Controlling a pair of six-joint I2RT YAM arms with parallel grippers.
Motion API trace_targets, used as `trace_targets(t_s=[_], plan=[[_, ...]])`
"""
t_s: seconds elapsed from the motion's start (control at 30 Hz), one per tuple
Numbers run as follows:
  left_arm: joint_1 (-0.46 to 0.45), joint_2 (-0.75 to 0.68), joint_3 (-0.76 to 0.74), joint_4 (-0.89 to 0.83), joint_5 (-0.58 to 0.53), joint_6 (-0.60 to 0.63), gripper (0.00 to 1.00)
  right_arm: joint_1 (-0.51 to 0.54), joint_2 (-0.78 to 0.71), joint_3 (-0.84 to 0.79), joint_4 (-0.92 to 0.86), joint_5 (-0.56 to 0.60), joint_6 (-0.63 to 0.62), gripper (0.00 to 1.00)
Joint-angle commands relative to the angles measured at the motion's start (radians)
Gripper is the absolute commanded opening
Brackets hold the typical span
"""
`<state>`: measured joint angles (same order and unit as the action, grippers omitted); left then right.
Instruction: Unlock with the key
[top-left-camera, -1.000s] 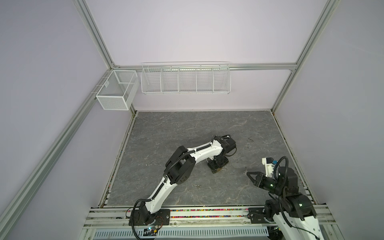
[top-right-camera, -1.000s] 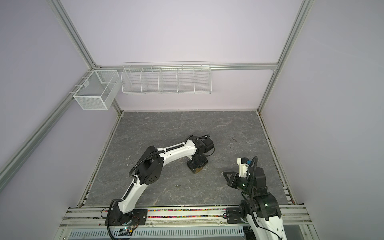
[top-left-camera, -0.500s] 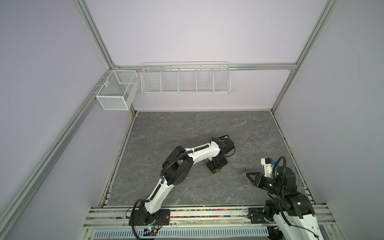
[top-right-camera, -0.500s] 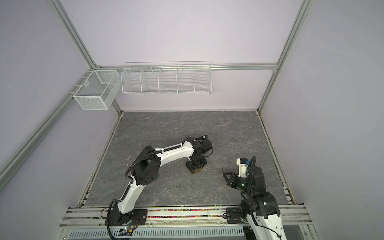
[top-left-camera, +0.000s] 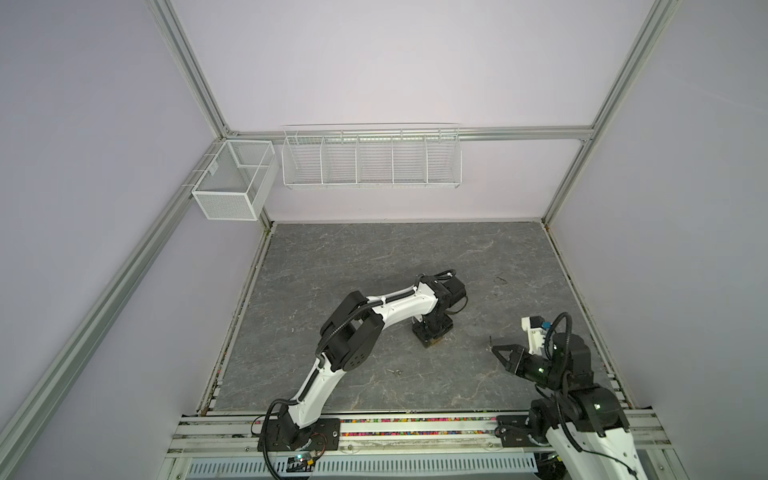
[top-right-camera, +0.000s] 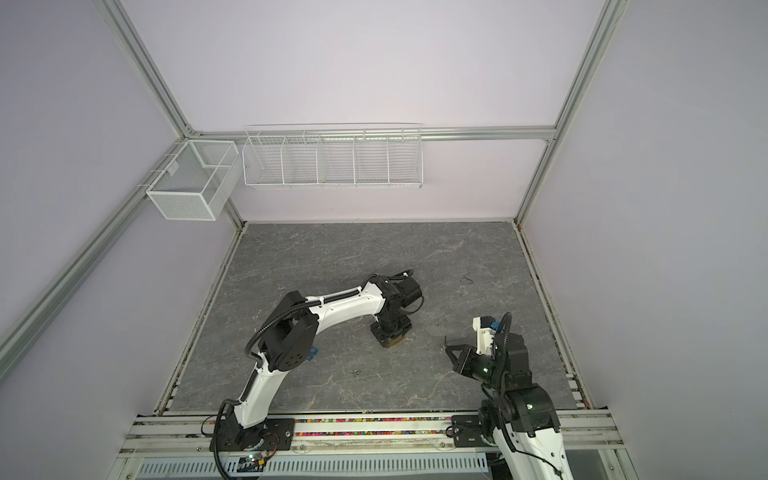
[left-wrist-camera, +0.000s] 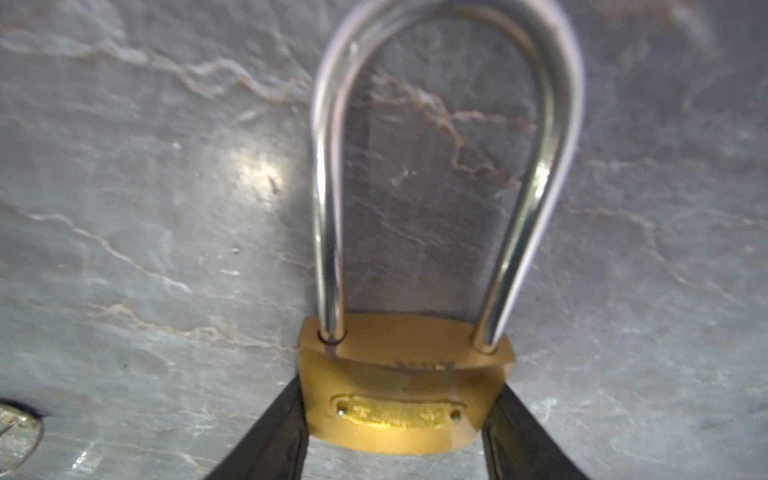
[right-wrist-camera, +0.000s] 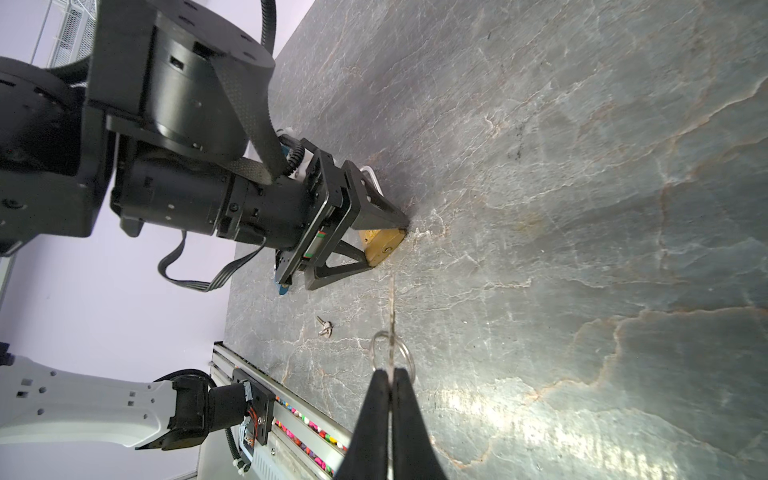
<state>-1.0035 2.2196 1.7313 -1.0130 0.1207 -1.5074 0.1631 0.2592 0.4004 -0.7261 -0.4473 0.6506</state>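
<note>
Key aimed at the padlock's keyhole end.
Left jaws clasp the brass padlock (left-wrist-camera: 399, 399) by its 2 flanks on the worktop (right-wrist-camera: 582, 208); right jaws, clenched on the key (right-wrist-camera: 391, 307), hover apart, the blade's long axis pointing toward the keyhole (right-wrist-camera: 387, 249).

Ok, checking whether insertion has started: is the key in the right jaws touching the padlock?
Apart. In both top views bare table lies between the padlock and the key held by the right gripper.
</note>
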Motion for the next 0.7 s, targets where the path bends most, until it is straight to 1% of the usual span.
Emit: trace_targets(t_s=[0.0, 0.07, 0.13, 0.2, 0.3, 0.43, 0.53, 0.67], plan=[[0.014, 0.099, -0.111, 0.075, -0.111, 0.028, 0.57, -0.007, -0.028, -0.046, 0.035, -0.058, 0.001, 0.06], [0.017, 0.095, -0.138, 0.109, -0.127, 0.041, 0.53, -0.007, -0.071, -0.071, 0.093, -0.111, 0.018, 0.06], [0.019, 0.084, -0.174, 0.151, -0.142, 0.049, 0.48, -0.007, -0.126, -0.081, 0.103, -0.119, 0.024, 0.06], [0.022, 0.061, -0.216, 0.198, -0.148, 0.053, 0.40, -0.007, -0.152, -0.080, 0.091, -0.126, 0.017, 0.06], [0.021, 0.006, -0.259, 0.237, -0.169, 0.063, 0.24, -0.007, -0.139, -0.095, 0.113, -0.152, 0.014, 0.06], [0.021, -0.080, -0.264, 0.211, -0.205, 0.100, 0.00, -0.007, -0.089, -0.156, 0.250, -0.191, 0.046, 0.06], [0.021, -0.145, -0.271, 0.185, -0.223, 0.111, 0.00, -0.004, -0.061, -0.183, 0.329, -0.205, 0.044, 0.06], [0.017, -0.251, -0.345, 0.317, -0.188, 0.102, 0.00, 0.012, -0.036, -0.207, 0.418, -0.189, 0.040, 0.06]])
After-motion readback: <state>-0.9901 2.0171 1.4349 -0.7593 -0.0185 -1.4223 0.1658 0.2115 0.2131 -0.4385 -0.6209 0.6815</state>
